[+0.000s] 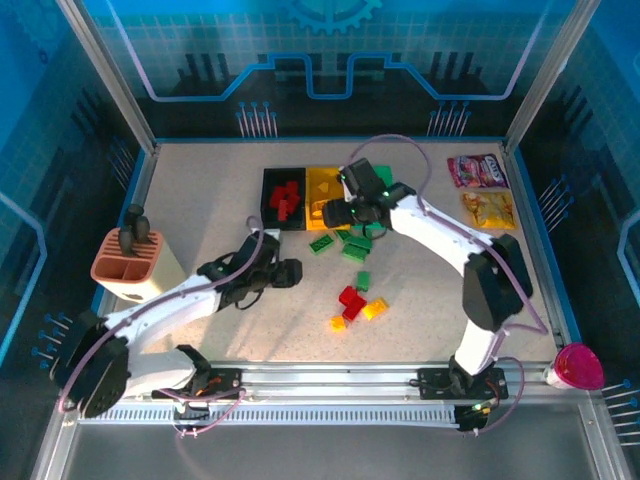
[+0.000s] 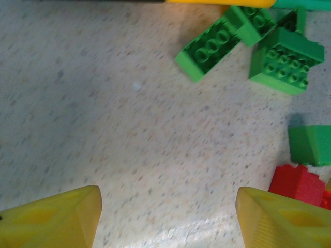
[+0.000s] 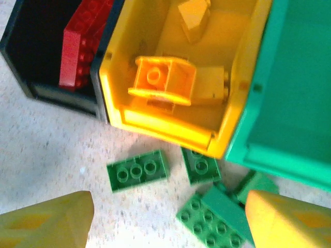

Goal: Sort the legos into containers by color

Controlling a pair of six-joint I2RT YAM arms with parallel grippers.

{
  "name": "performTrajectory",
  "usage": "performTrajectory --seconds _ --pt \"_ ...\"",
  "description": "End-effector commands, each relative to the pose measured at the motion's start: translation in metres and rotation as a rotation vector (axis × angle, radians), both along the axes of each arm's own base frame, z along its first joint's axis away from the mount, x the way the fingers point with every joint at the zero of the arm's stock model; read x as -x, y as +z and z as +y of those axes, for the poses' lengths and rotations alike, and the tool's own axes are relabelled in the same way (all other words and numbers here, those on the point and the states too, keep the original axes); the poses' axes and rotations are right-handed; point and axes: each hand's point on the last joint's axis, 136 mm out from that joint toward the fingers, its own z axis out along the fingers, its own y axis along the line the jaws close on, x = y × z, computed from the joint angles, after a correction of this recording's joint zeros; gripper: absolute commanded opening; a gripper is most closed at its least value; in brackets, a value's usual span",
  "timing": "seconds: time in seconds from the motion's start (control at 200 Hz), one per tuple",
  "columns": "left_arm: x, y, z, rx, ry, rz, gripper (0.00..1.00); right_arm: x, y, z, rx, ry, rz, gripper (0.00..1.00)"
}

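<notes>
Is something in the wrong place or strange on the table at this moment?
Several green legos lie loose on the table just in front of the green bin, whose visible part looks empty. A small pile of red, yellow and green bricks sits nearer the arms. Nothing looks damaged.

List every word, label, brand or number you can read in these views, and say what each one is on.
No text can be read.
Purple snack packet: white lettering, too small and blurred to read.
Yellow snack packet: print too blurred to read.
Green legos: any marks on the studs are too blurred to read.
</notes>
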Motion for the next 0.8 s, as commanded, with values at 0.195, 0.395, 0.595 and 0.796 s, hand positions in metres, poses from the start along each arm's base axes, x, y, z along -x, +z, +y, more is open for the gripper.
performTrajectory --seconds 0.195,0.395,0.595,0.796 --pt "-0.068 -0.015 -0.057 -0.151 -0.201 0.021 0.7 0.04 -0.007 -0.067 -0.164 -0.116 -0.03 0.8" --pt "-0.104 -0.036 -0.065 -0.305 -0.237 0.069 0.7 0.07 -0.014 -0.097 -0.179 -0.143 -0.034 0.82" --pt "-0.116 -0.053 -0.073 -0.335 -0.271 0.11 0.69 0.084 -0.019 -0.113 -0.211 -0.176 -0.039 0.83" --pt "-0.116 -0.067 -0.072 -0.363 -0.282 0.142 0.67 0.085 -0.027 -0.116 -0.232 -0.191 -0.019 0.83"
